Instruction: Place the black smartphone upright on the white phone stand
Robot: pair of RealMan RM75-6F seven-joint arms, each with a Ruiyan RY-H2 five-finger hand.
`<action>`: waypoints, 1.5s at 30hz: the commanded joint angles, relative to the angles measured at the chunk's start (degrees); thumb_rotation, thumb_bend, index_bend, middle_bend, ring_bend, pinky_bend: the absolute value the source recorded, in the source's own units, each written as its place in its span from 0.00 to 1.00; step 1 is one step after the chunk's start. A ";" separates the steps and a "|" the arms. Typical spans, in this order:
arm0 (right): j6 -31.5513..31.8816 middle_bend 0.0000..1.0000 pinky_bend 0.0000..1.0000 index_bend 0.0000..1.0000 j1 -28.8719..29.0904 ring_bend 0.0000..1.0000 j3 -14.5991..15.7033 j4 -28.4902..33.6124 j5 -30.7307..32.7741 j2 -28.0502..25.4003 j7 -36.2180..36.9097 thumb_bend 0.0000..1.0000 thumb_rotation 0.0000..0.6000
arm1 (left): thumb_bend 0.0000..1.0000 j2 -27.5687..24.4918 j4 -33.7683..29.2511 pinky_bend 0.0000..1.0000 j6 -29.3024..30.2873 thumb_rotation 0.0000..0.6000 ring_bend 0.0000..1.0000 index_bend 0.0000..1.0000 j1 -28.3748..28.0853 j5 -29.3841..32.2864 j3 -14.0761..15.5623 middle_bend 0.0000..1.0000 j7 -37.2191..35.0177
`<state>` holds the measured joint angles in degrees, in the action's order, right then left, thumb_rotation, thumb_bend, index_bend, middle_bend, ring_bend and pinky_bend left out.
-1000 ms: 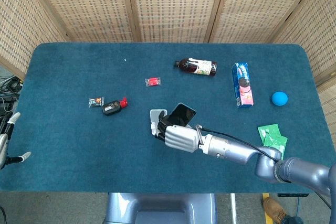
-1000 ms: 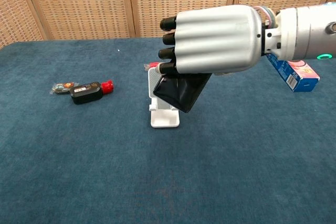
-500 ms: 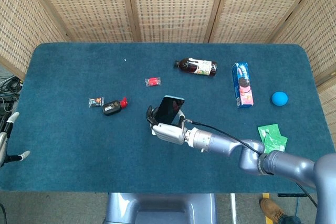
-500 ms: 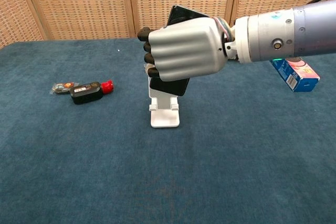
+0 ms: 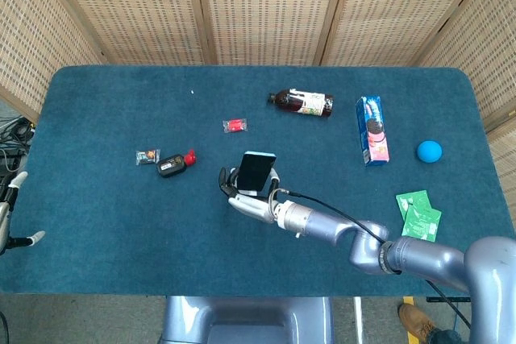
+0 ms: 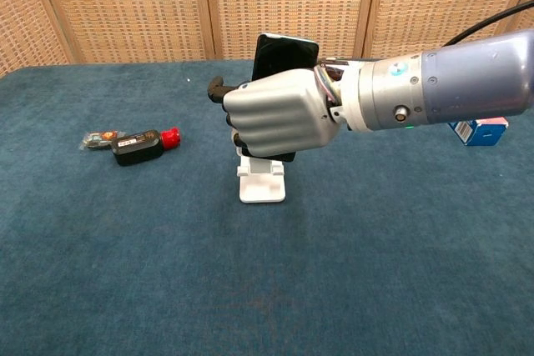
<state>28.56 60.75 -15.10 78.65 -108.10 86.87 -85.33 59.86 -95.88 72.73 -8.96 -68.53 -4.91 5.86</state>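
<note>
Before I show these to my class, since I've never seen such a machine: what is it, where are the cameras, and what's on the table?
It is a two-armed robot with metal hands. One picture looks down from its head, the other forward from its chest. Its right hand wraps its fingers around a black phone, holding it upright over a white stand. The left hand sits at the table's edge, holding nothing. On the blue table lie a bottle, a cookie box, a blue ball and green packets.
</note>
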 commanded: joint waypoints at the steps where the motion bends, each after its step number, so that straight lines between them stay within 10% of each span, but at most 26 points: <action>1: -1.52 0.62 0.29 0.65 0.69 0.52 -1.04 -0.35 1.51 1.18 -1.61 0.25 1.00 | 0.00 -0.04 0.09 0.00 -0.06 1.00 0.00 0.00 0.00 0.08 -0.01 0.00 -0.17; 21: -3.46 0.56 0.27 0.64 5.07 0.47 -0.08 -3.94 3.97 3.52 0.19 0.25 1.00 | 0.00 -0.37 0.32 0.00 -0.11 1.00 0.00 0.00 0.10 0.27 -0.05 0.00 -1.20; 30: -2.27 0.09 0.11 0.09 5.32 0.11 0.95 -3.81 5.26 3.25 1.82 0.22 1.00 | 0.00 -0.34 0.28 0.00 0.00 1.00 0.00 0.00 0.10 0.23 -0.02 0.00 -1.10; 45: 2.01 0.04 0.09 0.08 2.38 0.09 1.72 1.21 7.21 0.75 -1.00 0.22 1.00 | 0.00 -0.60 -0.29 0.00 0.79 1.00 0.00 0.00 0.42 -0.67 0.19 0.00 -1.33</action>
<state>29.92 63.55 -13.13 79.22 -101.25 88.22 -86.16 59.28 -96.14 73.49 -8.56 -69.14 -4.75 4.54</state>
